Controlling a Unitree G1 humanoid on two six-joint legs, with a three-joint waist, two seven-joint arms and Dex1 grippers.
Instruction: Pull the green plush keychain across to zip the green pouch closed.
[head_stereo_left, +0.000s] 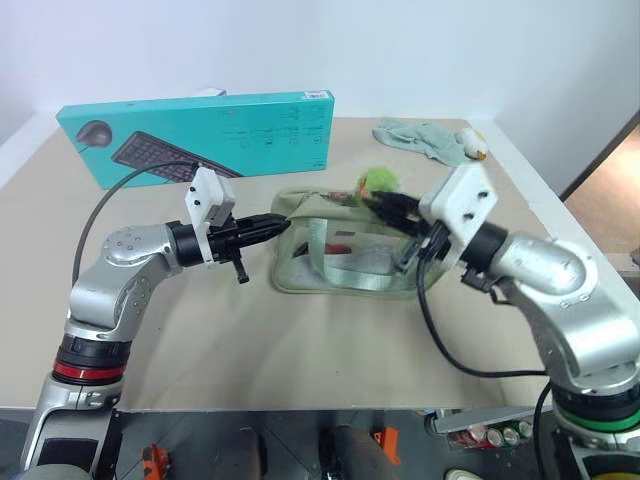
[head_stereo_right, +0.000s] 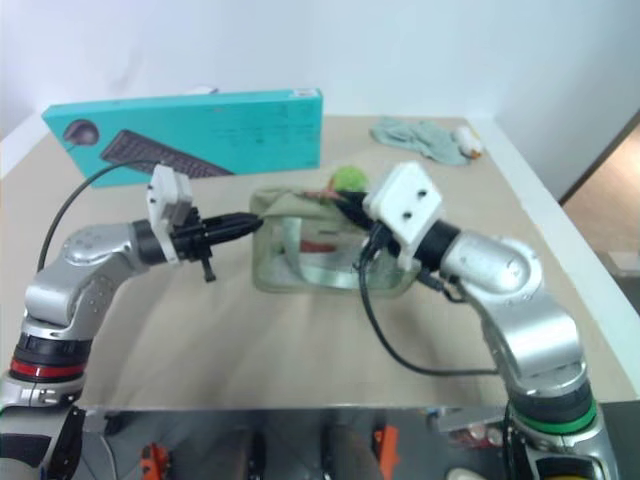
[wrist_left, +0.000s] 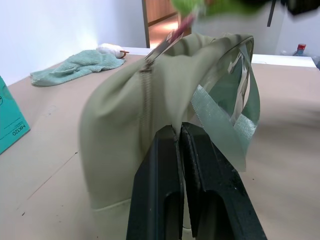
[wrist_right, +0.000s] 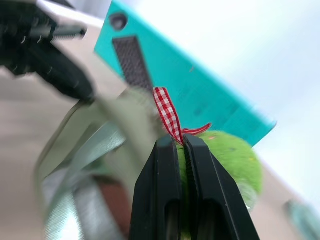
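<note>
The pale olive-green rectangular fabric pouch (head_stereo_left: 340, 250), with clear plastic window sides and a light green webbing strap (head_stereo_left: 325, 262), stands on the beige table (head_stereo_left: 300, 340) between the two arms. The left gripper (head_stereo_left: 281, 224) comes at it level from the robot's left, and its two black jaws are pressed together on a fold of the olive fabric at the pouch's near end; in the left wrist view the cloth is pinched right at the fingertips (wrist_left: 167, 137), with the zipper line (wrist_left: 146, 107) running up the pouch just beside them and the strap hanging on the other side of the jaws.

The right gripper (head_stereo_left: 385, 205) reaches in from the opposite side, over the top edge of the pouch. Its jaws are closed on the small round bright-green plush keychain (wrist_right: 235, 160): the right wrist view shows the black fingertips (wrist_right: 167, 150) clamped at the base of a red-and-white checked ribbon loop (wrist_right: 166, 112), with the green ball bulging out directly behind and beside them. From the head camera the ball sits at the top of the pouch, toward its right end, just past the right jaws.

Beyond both jaws, at the back of the table, a long teal keyboard box (head_stereo_left: 200, 135) stands on its edge. A crumpled pale teal cloth (head_stereo_left: 420, 138) lies well apart at the far right corner, with a small white-and-orange toy (head_stereo_left: 473, 145) touching it.
</note>
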